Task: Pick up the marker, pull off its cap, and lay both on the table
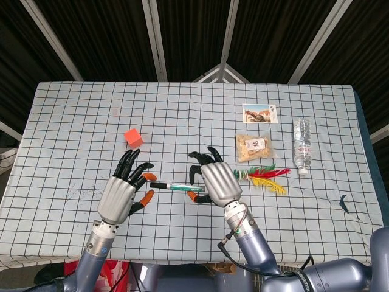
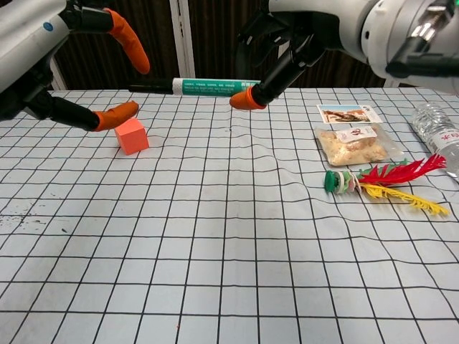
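My right hand [image 1: 216,180] pinches the capped marker [image 1: 176,187] level above the bench [image 1: 73,115], mid-frame; my left hand [image 1: 124,191] hangs spread just beside its black cap end.

Cube [image 1: 134,137] left on table [image 1: 73,115], snack bag [image 1: 253,147] probably touching shuttlecock [image 1: 261,177] right

Table [image 1: 73,109] covered with white cloth printed in a black grid, slightly wrinkled. Behind it, a dark slatted wall [image 1: 91,36] crossed by pale diagonal and upright beams [image 1: 155,39]. Lighting even, with soft shadows.
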Available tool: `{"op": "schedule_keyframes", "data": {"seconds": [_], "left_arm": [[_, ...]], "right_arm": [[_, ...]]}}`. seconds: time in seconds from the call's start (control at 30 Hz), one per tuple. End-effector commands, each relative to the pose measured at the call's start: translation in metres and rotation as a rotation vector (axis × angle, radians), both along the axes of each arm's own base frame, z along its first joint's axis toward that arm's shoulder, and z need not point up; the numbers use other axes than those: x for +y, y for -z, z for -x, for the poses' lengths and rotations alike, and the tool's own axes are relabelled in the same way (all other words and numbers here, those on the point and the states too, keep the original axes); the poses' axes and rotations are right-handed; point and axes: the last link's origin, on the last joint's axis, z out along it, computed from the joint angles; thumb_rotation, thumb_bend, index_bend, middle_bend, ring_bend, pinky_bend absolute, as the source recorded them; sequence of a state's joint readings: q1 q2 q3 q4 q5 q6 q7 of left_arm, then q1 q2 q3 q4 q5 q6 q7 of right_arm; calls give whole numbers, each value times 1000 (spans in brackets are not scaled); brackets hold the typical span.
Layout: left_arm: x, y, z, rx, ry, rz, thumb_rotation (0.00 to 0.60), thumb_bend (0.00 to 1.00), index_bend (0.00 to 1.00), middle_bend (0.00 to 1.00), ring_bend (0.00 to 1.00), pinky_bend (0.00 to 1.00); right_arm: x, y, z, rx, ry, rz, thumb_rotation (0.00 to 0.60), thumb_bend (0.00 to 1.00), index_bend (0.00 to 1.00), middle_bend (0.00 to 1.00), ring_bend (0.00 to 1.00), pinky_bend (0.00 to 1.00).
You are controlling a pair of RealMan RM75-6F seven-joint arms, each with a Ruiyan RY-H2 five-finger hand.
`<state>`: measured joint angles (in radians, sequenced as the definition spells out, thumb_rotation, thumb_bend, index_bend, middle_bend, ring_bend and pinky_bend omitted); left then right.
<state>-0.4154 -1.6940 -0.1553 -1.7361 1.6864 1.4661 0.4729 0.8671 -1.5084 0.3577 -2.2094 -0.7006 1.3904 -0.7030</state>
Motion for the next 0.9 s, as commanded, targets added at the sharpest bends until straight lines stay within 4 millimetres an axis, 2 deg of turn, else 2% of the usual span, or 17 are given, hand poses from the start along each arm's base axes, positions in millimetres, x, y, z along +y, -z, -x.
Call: {"op": "schedule_keyframes", "data": {"seconds": [0.03,0.9], "left_arm": [[1,0,0,0,-4,-6,600,422,470,293,0,47],[4,7,-5,2,6,-13,600,441,536,324,0,47]], "right_arm": [[-1,0,1,0,4,-1,600,509,744,212,230,53],[-2,1,3,-6,6,-13,600,508,752,211,230,53]]}}
